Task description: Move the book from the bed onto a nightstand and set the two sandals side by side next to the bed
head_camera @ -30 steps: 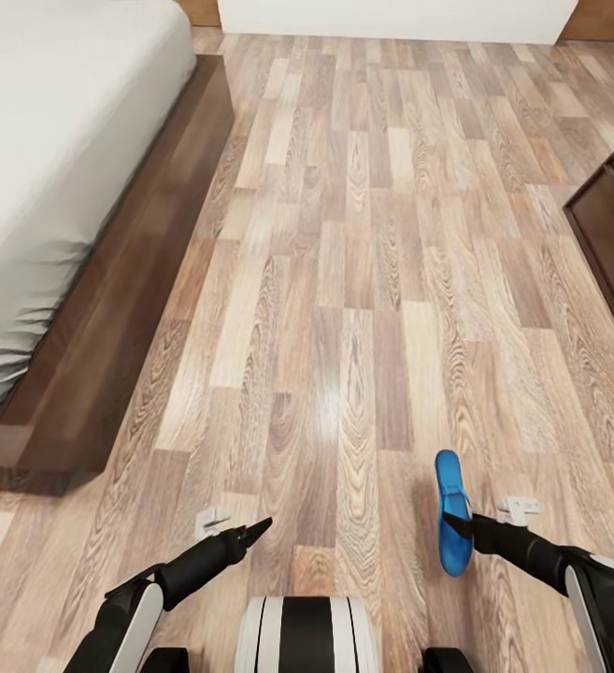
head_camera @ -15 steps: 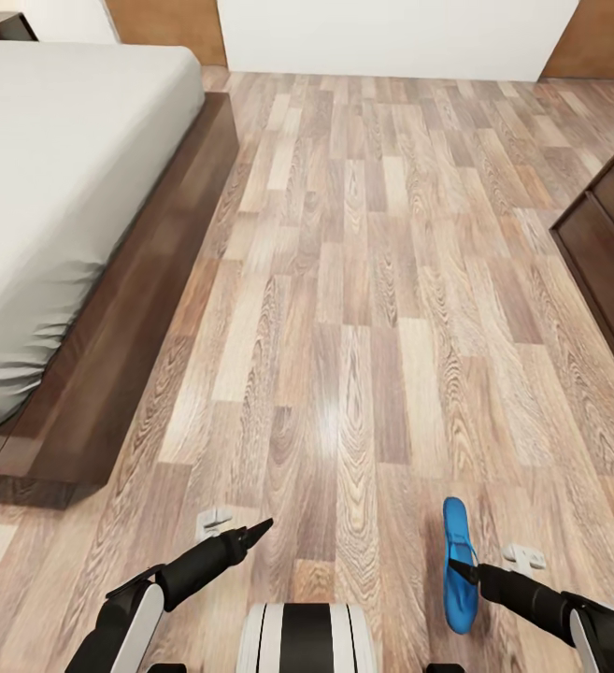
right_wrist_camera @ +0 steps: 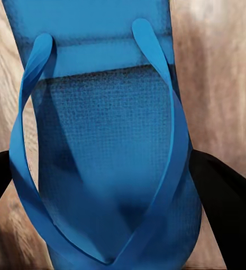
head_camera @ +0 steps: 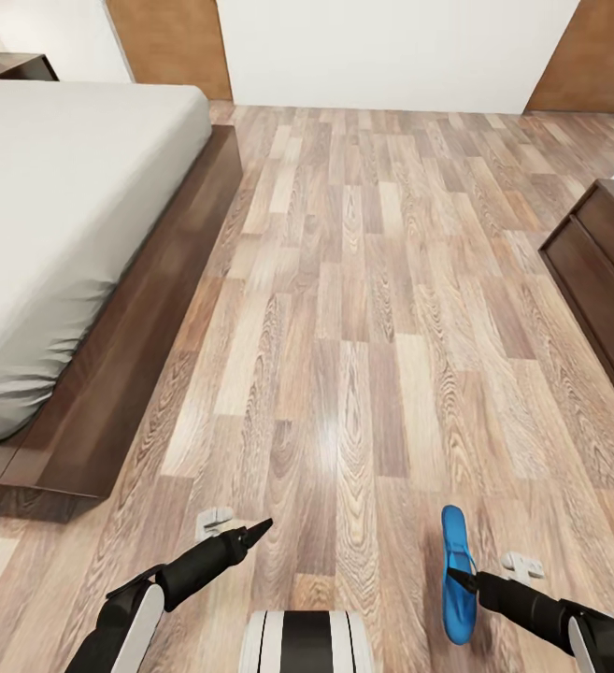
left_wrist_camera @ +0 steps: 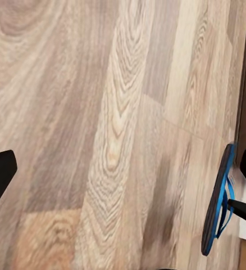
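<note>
Head view shows the right gripper (head_camera: 465, 581) nearest, clamped across a blue sandal (head_camera: 456, 572) held on edge above the wood-plank floor (head_camera: 363, 308). Pinched across the straps, it could twist or slip out during travel. The left gripper (head_camera: 255, 531) reaches forward low and empty, its fingers wide apart. Farther left lies the bed (head_camera: 54, 224), a nightstand (head_camera: 12, 65) beyond it; a dark cabinet (head_camera: 606, 271) stands right.

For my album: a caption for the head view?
Right hand carries a blue sandal over the wood floor beside the bed.
</note>
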Available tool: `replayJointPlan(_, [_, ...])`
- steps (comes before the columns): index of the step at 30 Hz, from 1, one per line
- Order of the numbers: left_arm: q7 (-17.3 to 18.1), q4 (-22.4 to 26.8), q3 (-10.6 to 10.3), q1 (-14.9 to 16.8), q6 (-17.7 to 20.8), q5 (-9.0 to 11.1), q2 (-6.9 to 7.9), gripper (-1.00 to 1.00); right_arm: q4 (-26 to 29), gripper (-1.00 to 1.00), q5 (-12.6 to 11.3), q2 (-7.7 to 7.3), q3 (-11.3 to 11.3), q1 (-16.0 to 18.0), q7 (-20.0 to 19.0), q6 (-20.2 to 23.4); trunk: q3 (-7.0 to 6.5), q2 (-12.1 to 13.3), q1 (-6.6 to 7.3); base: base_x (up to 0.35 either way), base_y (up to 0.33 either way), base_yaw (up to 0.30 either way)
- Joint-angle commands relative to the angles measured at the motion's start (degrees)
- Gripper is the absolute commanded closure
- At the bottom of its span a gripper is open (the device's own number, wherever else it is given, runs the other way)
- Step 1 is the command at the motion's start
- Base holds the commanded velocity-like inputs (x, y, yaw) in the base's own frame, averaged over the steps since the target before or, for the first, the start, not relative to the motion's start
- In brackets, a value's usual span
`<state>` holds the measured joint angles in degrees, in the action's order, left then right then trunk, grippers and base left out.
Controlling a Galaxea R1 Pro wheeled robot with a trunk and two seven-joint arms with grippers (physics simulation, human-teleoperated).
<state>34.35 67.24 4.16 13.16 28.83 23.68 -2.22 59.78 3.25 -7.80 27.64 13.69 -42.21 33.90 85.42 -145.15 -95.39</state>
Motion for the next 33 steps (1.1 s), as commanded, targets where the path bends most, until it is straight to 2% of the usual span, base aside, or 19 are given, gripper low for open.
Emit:
replayJointPlan(1, [0.1, 0.0, 0.1, 0.0, 0.4, 0.2, -0.06, -1.00, -2.1, 1.00, 0.3, 0.03, 0.1, 0.0, -0.4, 0.2, -0.20, 0.0, 0.03, 0.000, 0.000, 0.000])
replayJointPlan(6, [0.0, -0.2, 0.1, 0.0, 0.4, 0.2, -0.07, -1.00, -11.2, 1.00, 0.3, -0.02, 0.2, 0.0, -0.4, -1.2, -1.30, 0.1, 0.16, 0.000, 0.000, 0.000])
replayJointPlan(11, [0.0, -1.8, 0.0, 0.0, 0.2, -0.2, -0.08, -1.00, -18.0, 1.00, 0.3, -0.03, 0.3, 0.0, -0.4, -8.1, -2.41, 0.1, 0.29, 0.000, 0.000, 0.000])
replayJointPlan(17, [0.1, -2.3, -0.5, 0.0, 0.0, -1.7, -0.31, -1.00, -19.5, 1.00, 0.3, -0.07, 0.3, 0.0, -0.4, -10.2, -3.74, 0.2, 0.45, 0.000, 0.000, 0.000])
replayJointPlan(28, [0.1, -2.5, -4.0, 0.0, 0.0, -1.8, -0.40, -1.00, -19.6, 1.00, 0.3, -0.04, 0.3, 0.0, -0.4, -10.5, -6.18, 0.4, 0.73, 0.000, 0.000, 0.000])
replayJointPlan(33, [0.1, -2.4, -4.8, 0.0, 0.0, -1.8, -0.35, -1.00, -19.6, 1.00, 0.3, -0.04, 0.3, 0.0, -0.4, -10.6, -7.29, 0.4, 0.86, 0.000, 0.000, 0.000])
